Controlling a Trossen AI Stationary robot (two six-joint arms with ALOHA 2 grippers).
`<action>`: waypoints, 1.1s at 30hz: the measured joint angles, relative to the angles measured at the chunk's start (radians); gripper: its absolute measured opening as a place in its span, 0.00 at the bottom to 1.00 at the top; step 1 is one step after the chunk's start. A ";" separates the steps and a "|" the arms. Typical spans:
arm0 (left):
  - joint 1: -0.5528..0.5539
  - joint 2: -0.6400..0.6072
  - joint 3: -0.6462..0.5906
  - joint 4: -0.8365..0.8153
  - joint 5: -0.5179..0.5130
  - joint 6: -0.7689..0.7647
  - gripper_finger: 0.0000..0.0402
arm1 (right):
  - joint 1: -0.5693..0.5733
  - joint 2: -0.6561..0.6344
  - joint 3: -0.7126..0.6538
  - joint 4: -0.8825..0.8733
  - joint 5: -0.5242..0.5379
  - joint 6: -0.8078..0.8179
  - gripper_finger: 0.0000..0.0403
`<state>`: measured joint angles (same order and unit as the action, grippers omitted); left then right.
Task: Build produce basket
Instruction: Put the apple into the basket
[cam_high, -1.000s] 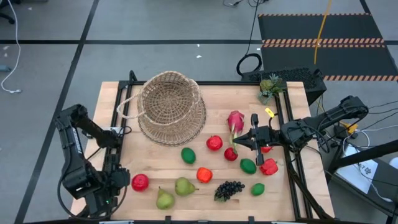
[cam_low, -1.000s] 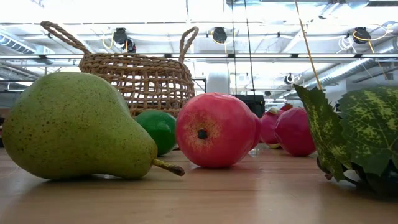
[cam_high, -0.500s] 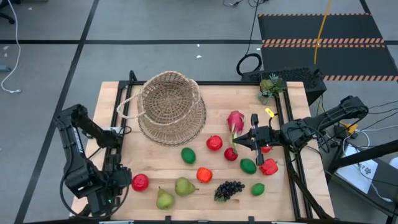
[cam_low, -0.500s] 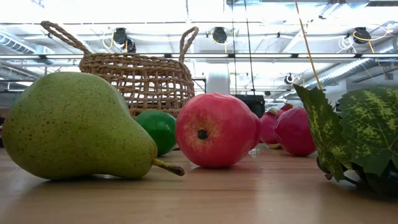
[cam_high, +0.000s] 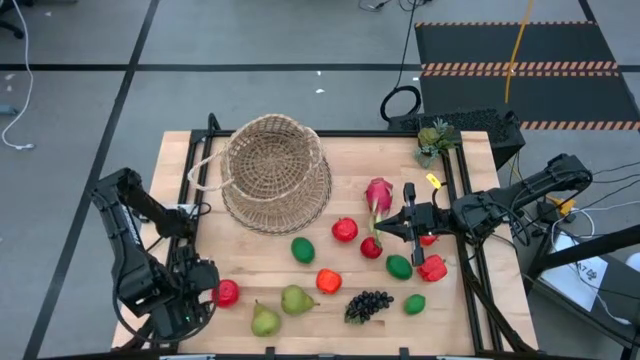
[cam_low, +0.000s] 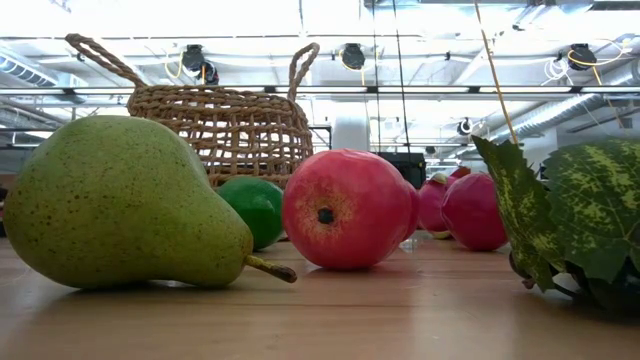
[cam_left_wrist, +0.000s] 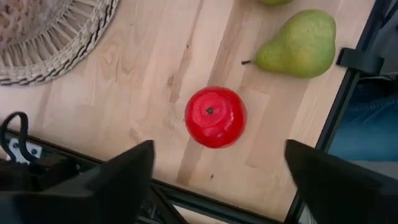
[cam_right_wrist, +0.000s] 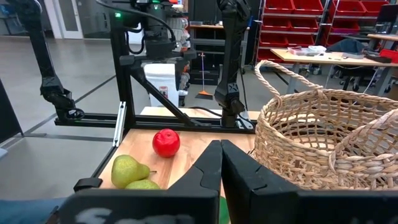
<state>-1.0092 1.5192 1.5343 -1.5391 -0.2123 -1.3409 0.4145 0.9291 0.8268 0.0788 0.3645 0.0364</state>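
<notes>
The wicker basket (cam_high: 272, 172) stands on the table's far left part, with nothing in it. Produce lies loose on the wood: a dragon fruit (cam_high: 378, 195), several red fruits, limes, two pears (cam_high: 297, 299) and a grape bunch (cam_high: 368, 304). My left gripper (cam_left_wrist: 221, 168) points down, open, over the near left corner. A red apple (cam_left_wrist: 215, 117) lies on the table just beyond the gap between its fingers, untouched. My right gripper (cam_high: 385, 230) is shut and level above the fruit at the right, pointing toward the table's left edge.
A small potted plant (cam_high: 435, 140) stands at the far right corner. Black frame rails (cam_high: 195, 215) run along the table's left and right edges. Bare wood lies between the basket and the near fruit. In the low view a pear (cam_low: 120, 200) and an apple (cam_low: 345, 208) hide much.
My left gripper has rolled about its own axis above the near left corner. Its hand now overlaps the red apple's left side in the high view. The fruit, the basket and my right arm have kept still.
</notes>
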 joint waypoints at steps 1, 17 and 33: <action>0.000 0.000 -0.009 0.010 0.000 -0.008 0.96 | 0.000 0.000 0.000 0.000 0.000 0.000 0.00; 0.007 0.000 -0.378 0.411 0.045 -0.024 0.99 | 0.000 0.000 0.000 0.001 0.000 -0.020 0.00; 0.006 0.000 -0.554 0.603 0.058 -0.046 0.99 | 0.000 0.000 0.000 0.000 0.000 -0.022 0.00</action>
<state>-1.0027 1.5188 0.9806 -0.9360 -0.1543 -1.3866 0.4145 0.9287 0.8268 0.0788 0.3641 0.0143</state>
